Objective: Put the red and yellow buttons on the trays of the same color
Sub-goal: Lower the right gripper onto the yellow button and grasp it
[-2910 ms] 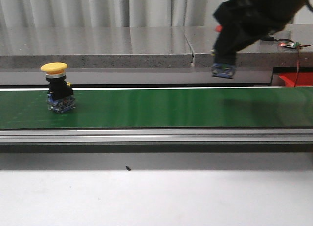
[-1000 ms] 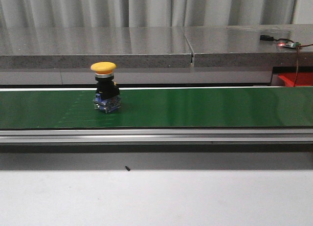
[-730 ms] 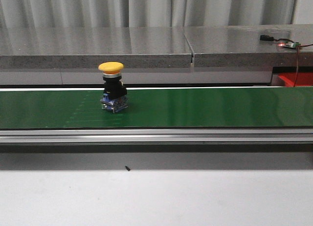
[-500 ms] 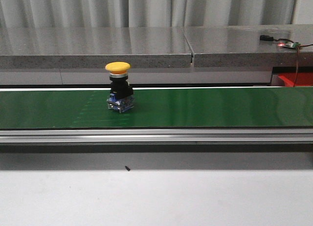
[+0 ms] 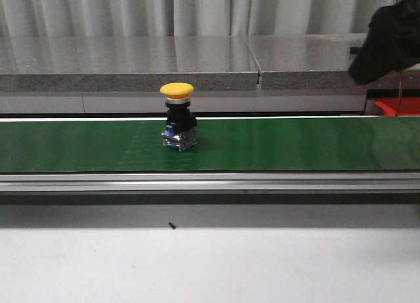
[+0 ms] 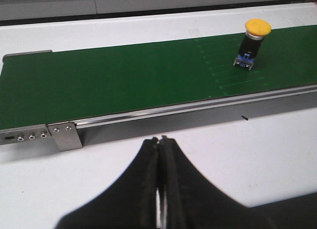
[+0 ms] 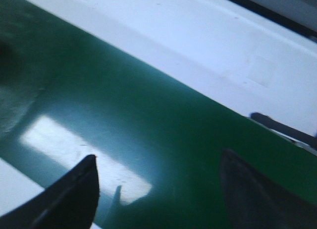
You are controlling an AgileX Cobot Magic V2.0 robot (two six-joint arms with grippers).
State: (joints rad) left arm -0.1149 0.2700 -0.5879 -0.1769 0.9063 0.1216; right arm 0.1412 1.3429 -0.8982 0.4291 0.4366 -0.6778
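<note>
A yellow button (image 5: pixel 178 116) with a black body and blue base stands upright on the green conveyor belt (image 5: pixel 295 142), left of centre; the left wrist view shows this yellow button (image 6: pixel 251 42) far off on the belt (image 6: pixel 124 80). My left gripper (image 6: pixel 158 140) is shut with nothing in it, over the white table short of the belt. My right gripper (image 7: pixel 158 162) is open and empty above the belt (image 7: pixel 148 120); its arm (image 5: pixel 389 37) enters the front view at the upper right. No red button shows. A red tray (image 5: pixel 398 106) peeks in at the right edge.
A grey raised shelf (image 5: pixel 164 63) runs behind the belt. The belt's aluminium rail (image 5: pixel 210 180) lines its near side, with a metal bracket (image 6: pixel 63 136) at its end. White tabletop (image 5: pixel 210 263) lies in front, with a small dark speck (image 5: pixel 171 225).
The yellow button has ridden the belt rightward. The right arm, which carried a button away and left the view, has come back in at the upper right.
</note>
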